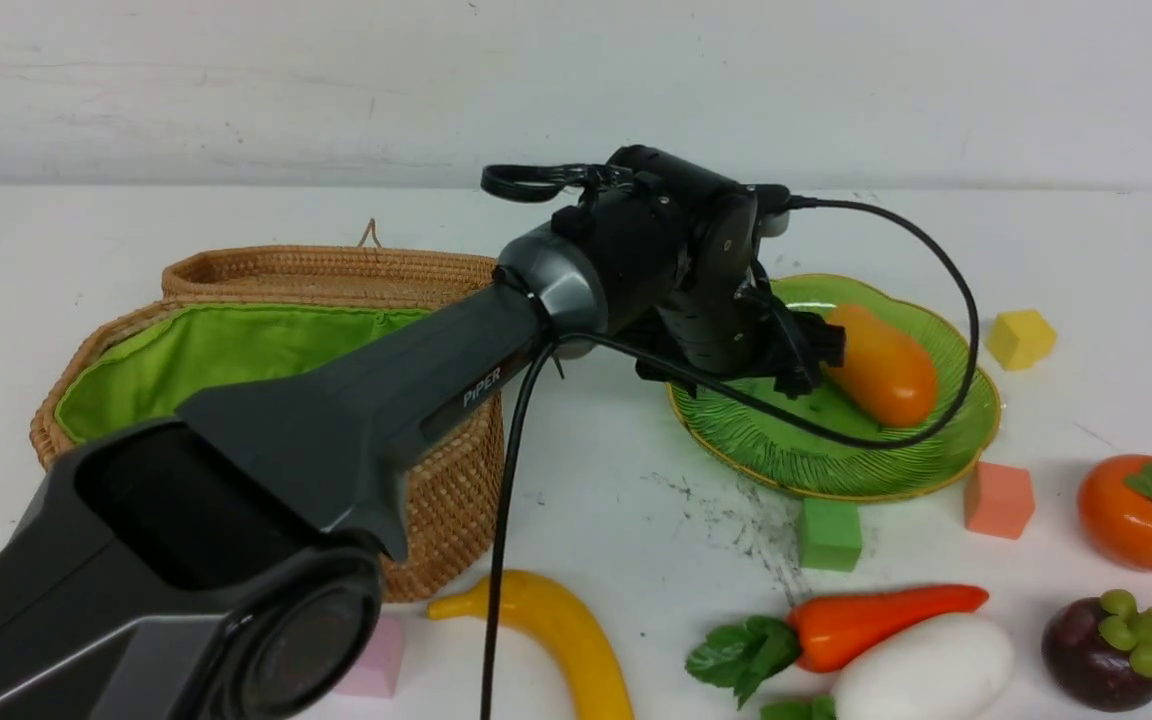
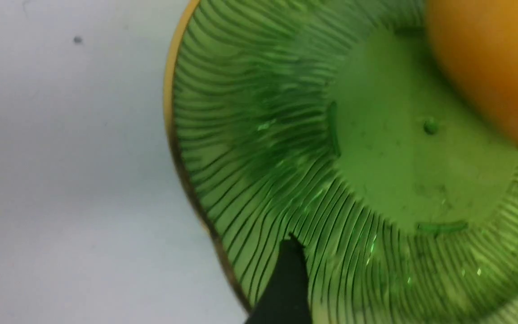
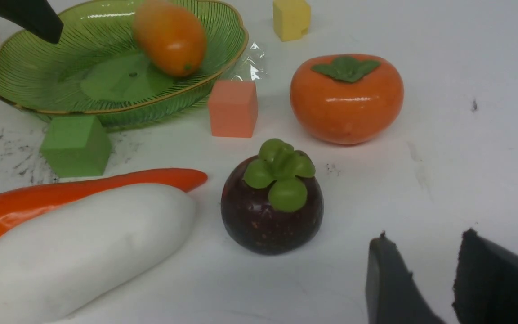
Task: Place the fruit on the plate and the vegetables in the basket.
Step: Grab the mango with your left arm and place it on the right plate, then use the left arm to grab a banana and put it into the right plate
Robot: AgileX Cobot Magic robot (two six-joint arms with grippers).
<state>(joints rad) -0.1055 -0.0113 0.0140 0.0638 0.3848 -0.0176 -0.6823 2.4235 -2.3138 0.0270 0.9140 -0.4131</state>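
My left gripper (image 1: 814,352) hangs open low over the green plate (image 1: 836,460), its fingertips (image 2: 288,265) wide apart above the ribbed glass (image 2: 250,157). The orange-yellow mango (image 1: 881,365) lies on the plate beside it, free of the fingers. The banana (image 1: 566,630) lies in front of the open basket (image 1: 236,350). Carrot (image 1: 876,620) and white radish (image 1: 926,665) lie side by side on the table. The persimmon (image 1: 1146,510) and mangosteen (image 1: 1101,650) stand at the right. My right gripper (image 3: 425,238) is open and empty, near the mangosteen (image 3: 272,202).
Foam cubes are scattered around the plate: yellow (image 1: 1021,338), salmon (image 1: 998,498), green (image 1: 829,535). A pink one (image 1: 376,660) sits by the basket's front. The basket's wicker lid (image 1: 326,270) lies open behind it. The left arm's cable (image 1: 956,300) loops over the plate.
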